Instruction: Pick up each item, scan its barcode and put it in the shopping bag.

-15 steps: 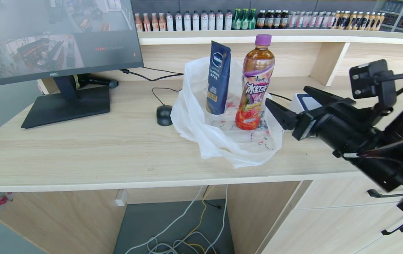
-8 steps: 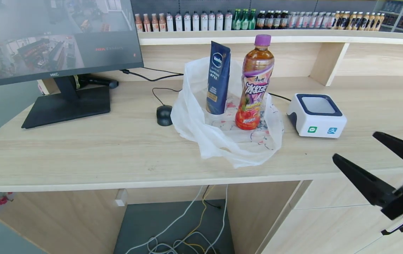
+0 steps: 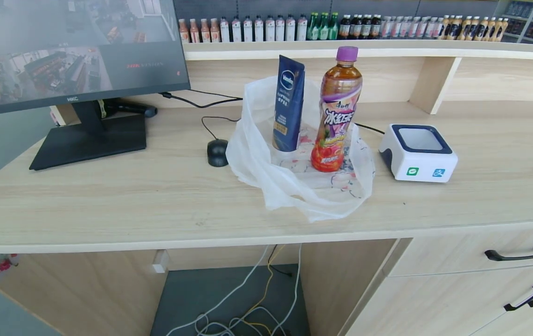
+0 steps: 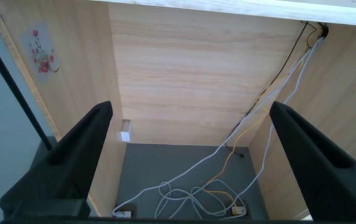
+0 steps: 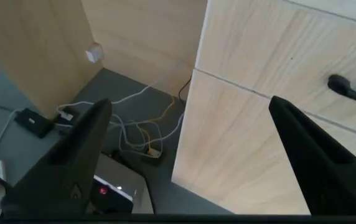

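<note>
Withdrawn from beside the bottle (image 3: 338, 112) a second ago, the right hand (image 5: 190, 106) is now dropped below the edge of the bench (image 3: 107, 200), and the scanner (image 3: 418, 151) it was hiding from the head view is laid bare. Its fingers are spread wide and nothing is gripped between them. Drawer fronts are faced straight ahead of it, with a black drawer handle (image 5: 352, 90) off one finger and a tangle of cables (image 5: 137, 134) on the floor off the other.

The left hand (image 4: 190, 109) is held low as well, under the bench, fingers splayed and empty. The wooden back panel is seen ahead of it, with the cables trailing down beyond its fingertips.

Up above both hands, and well apart from them, the shopping bag (image 3: 294, 186) is spread open on the bench. Within its folds the bottle is stood upright, purple cap on. The blue tube (image 3: 288, 109) is stood upright just beside it, on the side away from the right hand. The scanner is set just beside the bag on the right hand's side. On the bag's other side a mouse (image 3: 217, 152) is placed close by, and a monitor (image 3: 70, 46) is stood farther off.
</note>
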Available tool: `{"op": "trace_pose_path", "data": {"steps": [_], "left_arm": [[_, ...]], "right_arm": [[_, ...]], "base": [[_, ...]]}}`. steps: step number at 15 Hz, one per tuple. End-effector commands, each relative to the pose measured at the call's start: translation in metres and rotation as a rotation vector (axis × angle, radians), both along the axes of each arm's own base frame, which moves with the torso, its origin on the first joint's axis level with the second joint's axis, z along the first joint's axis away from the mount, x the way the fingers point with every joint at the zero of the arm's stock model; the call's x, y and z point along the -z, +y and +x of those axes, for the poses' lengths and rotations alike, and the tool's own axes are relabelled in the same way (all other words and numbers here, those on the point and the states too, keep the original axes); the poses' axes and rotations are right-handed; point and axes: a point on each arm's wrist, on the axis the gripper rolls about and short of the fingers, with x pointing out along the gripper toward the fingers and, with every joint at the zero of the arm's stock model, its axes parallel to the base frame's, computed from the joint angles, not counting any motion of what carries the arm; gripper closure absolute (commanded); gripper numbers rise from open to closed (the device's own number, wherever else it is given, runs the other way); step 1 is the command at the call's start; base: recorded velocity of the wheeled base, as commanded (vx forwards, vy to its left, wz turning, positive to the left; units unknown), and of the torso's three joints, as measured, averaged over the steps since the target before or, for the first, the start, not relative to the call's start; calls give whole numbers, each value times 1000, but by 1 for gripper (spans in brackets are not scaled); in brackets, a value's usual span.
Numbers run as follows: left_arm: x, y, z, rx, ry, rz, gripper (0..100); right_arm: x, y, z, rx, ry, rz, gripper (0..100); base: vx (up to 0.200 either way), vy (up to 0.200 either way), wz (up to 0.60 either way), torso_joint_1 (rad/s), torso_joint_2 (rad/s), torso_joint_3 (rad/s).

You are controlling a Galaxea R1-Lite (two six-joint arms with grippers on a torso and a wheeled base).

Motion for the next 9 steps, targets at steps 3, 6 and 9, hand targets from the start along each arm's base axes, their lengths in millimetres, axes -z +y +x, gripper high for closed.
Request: {"op": "trace_pose_path", "data": {"steps": [3,6,9], "left_arm": [[0,0,0,-1,-2,-1,0],[0,0,0,-1,0,-1,0],[0,0,0,-1,0,-1,0]], "right_arm": [[21,-17,-31,7,-59,47,0],[20,-14,-28,98,-14,39,0],[20,-12,-29,370,-21,42,0]], "base": [[0,0,0,0,0,0],[0,0,0,0,0,0],[0,0,0,0,0,0]]}}
